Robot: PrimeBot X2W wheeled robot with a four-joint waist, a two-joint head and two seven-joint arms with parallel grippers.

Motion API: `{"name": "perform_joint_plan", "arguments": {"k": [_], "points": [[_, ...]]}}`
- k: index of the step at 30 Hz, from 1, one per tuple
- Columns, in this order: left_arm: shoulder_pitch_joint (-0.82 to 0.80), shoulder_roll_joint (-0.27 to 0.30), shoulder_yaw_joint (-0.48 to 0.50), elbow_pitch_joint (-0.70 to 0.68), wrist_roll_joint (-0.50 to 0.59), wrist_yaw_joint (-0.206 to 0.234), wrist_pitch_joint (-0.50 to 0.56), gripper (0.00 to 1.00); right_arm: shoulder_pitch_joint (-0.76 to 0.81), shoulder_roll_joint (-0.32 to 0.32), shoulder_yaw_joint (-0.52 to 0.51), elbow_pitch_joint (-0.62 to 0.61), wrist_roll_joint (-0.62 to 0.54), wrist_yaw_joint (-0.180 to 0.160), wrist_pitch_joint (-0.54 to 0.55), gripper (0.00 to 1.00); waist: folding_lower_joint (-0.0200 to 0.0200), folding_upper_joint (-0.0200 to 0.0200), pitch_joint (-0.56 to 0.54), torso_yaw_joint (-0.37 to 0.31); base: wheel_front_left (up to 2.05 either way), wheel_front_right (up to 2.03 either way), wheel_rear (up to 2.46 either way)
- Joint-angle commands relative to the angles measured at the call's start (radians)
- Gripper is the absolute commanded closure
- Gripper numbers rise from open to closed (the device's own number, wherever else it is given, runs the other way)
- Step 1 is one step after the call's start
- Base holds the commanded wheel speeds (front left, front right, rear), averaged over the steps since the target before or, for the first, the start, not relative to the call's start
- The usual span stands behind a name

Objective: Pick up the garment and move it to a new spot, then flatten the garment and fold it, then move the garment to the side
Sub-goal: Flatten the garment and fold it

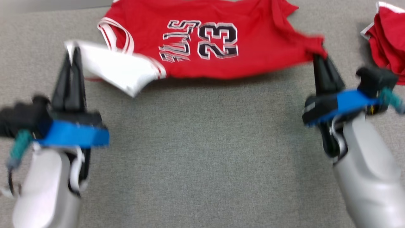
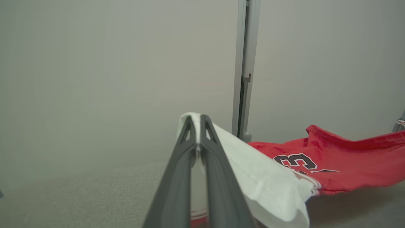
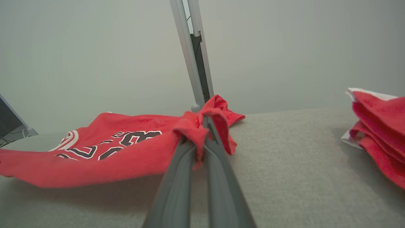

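Grey woven surface (image 1: 202,142) spreads under both your arms. Your left jaws are clamped shut on the white turned-out corner (image 1: 114,68) of the red garment (image 1: 240,47), and your right jaws are closed on its bunched red corner. The garment stretches between the two sets of jaws, long axis running from one to the other. Its near edge is lifted off the surface and the rest lies beyond the tips. Its "23" lies sideways to you. A red pile (image 1: 389,38) lies beyond your right jaws, on their outer side.
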Motion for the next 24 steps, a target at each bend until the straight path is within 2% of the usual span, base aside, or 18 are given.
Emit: {"name": "perform_joint_plan", "arguments": {"k": [1,6,13,24], "points": [[0.073,-0.003,0.007,-0.033,-0.005,0.016,-0.004,1.00,0.073,-0.001,-0.005,-0.023,0.012,0.000,-0.005,1.00,0.0002,0.0000,-0.035,0.007,0.00,0.00,0.00],[0.312,-0.024,0.000,-0.100,-0.026,0.047,-0.004,1.00,0.288,0.011,-0.009,-0.079,0.064,0.000,0.006,1.00,0.0002,0.0000,-0.091,0.014,0.00,0.00,0.00],[0.571,-0.054,0.004,-0.159,-0.067,0.088,-0.001,1.00,0.530,0.021,-0.050,-0.145,0.080,0.000,0.034,1.00,0.0002,0.0000,-0.173,0.017,0.00,0.00,0.00],[0.794,-0.056,0.001,-0.221,-0.114,0.110,0.029,1.00,0.800,0.033,-0.111,-0.323,0.045,-0.001,0.146,1.00,0.0002,0.0000,-0.261,0.024,0.00,0.00,0.00]]}}
